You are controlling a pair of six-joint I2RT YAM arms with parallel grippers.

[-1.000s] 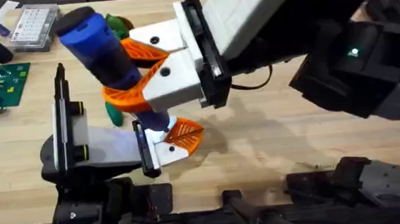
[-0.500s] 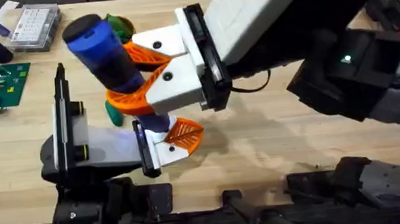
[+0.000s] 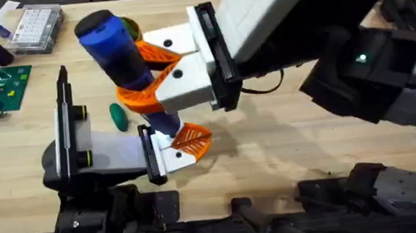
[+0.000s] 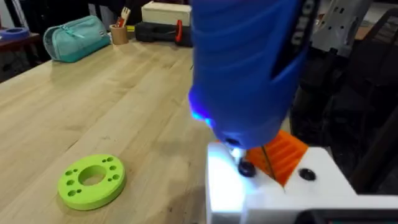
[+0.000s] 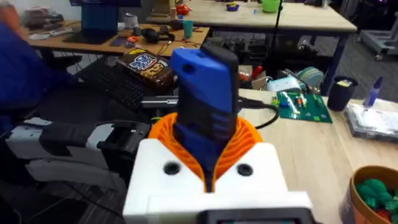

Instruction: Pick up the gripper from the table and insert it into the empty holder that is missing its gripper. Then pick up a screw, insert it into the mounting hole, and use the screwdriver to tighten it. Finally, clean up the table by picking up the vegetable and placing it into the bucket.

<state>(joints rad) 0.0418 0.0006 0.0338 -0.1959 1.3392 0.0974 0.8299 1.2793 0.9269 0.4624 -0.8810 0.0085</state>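
The right gripper (image 3: 142,75) is squeezed tight around the middle of the blue screwdriver (image 3: 115,49). It holds it tipped, with the thin bit pointing down.

Right under the bit sits the white holder (image 3: 168,157). The small orange finger (image 3: 192,138) is in the holder, so the first job looks done. In the left wrist view a dark screw (image 4: 246,168) sits in the white block, and the screwdriver's tip is right on it. A light glows at the tip there. So the screw is in its hole, and I think this is the tightening step. I cannot tell if the screw is all the way down.

The clean-up is not done. The dark green vegetable (image 3: 118,116) lies on the table (image 3: 283,140), just beside the low end of the screwdriver, not touching it. The orange bucket (image 5: 357,186) stands past the screwdriver's top end, off to one side of the gripper. Something green is in it, but I cannot tell what. The vegetable on the table has yet to go in.
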